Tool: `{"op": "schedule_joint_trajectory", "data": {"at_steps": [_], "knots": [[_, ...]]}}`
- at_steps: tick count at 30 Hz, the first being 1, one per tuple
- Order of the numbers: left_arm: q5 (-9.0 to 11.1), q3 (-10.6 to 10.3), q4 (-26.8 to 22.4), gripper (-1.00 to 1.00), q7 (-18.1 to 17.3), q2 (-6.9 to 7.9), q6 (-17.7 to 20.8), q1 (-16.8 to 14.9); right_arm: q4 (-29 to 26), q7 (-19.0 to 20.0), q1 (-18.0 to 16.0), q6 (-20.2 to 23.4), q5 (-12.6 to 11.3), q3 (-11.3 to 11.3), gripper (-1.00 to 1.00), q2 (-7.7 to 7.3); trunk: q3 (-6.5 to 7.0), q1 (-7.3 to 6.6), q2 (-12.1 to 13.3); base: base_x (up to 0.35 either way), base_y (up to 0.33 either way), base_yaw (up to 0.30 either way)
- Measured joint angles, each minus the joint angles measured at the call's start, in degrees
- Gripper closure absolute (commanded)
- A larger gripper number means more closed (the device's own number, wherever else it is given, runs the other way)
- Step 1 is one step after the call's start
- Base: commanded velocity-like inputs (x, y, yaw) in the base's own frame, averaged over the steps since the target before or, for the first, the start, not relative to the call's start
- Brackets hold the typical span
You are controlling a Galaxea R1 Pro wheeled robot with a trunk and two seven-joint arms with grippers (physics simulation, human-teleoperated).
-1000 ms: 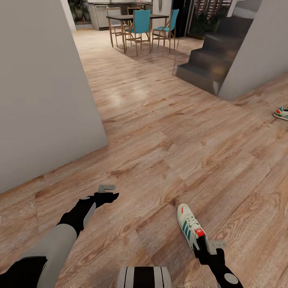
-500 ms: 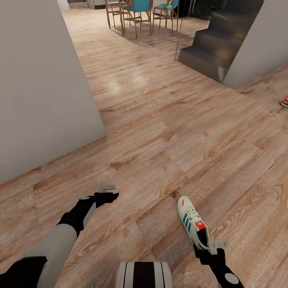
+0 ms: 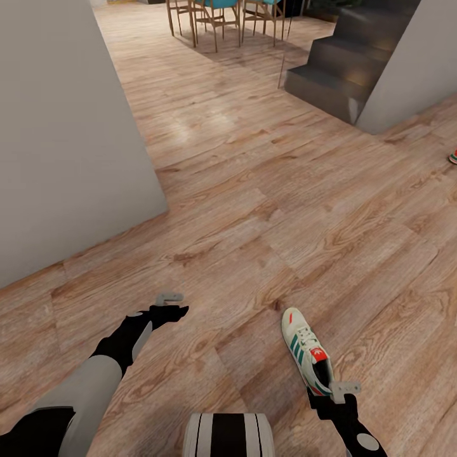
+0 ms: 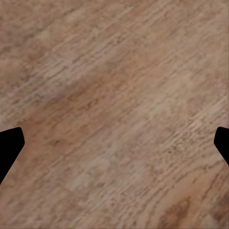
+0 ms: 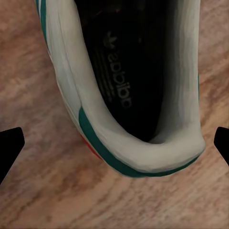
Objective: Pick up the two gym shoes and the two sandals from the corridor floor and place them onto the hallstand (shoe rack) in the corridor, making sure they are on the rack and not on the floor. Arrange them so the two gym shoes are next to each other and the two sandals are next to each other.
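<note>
Now the near gym shoe [image 3: 305, 355] lies on the floor [image 3: 254, 209] right in front of the robot, toe pointing away, with the right gripper [image 3: 330, 397] poised over its heel. From the right wrist, the shoe's [image 5: 119, 90] open collar sits between the two dark fingertips [image 5: 10, 145], which stand wide apart at the picture's edges and clear of the shoe; the claw is spread, not yet pinching. The left gripper [image 3: 170, 303] hovers over bare planks, its fingers [image 4: 9, 148] likewise spread, holding nothing.

Over the last second the head has tipped down: the chairs [image 3: 216, 16] and stairs [image 3: 343, 63] have slid up the picture, and the second gym shoe [image 3: 453, 157], far right, is now only a sliver at the edge. The arms have kept their places in the picture, but the near shoe has slid up a little. That looks like the view settling for a grasp at the heel.

Room is generous: open floor ahead and to the right, a grey wall [image 3: 70, 139] close on the left. No rack or sandals can be placed from here.
</note>
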Motion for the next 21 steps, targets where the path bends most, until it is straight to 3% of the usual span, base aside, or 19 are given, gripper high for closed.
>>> {"op": "schedule_joint_trajectory", "data": {"at_steps": [4,16,21], "knots": [[0.00,-0.02,0.00,-1.00,0.00,0.00,0.04,0.00,-0.01,0.00,0.00,0.01,-0.01,0.00,-1.00,0.00,-0.03,0.00,0.00,0.000,0.000,0.000],[0.04,0.02,0.00,-1.00,0.00,0.00,0.08,0.00,-0.01,0.00,0.00,0.00,-0.01,0.00,-1.00,0.00,-3.42,0.31,-0.16,0.000,0.000,0.000],[0.02,0.07,0.00,-1.00,0.03,0.00,0.09,0.00,0.00,0.00,0.00,0.01,-0.01,0.00,-1.00,0.00,-3.74,0.31,-0.16,0.000,0.000,0.000]]}}
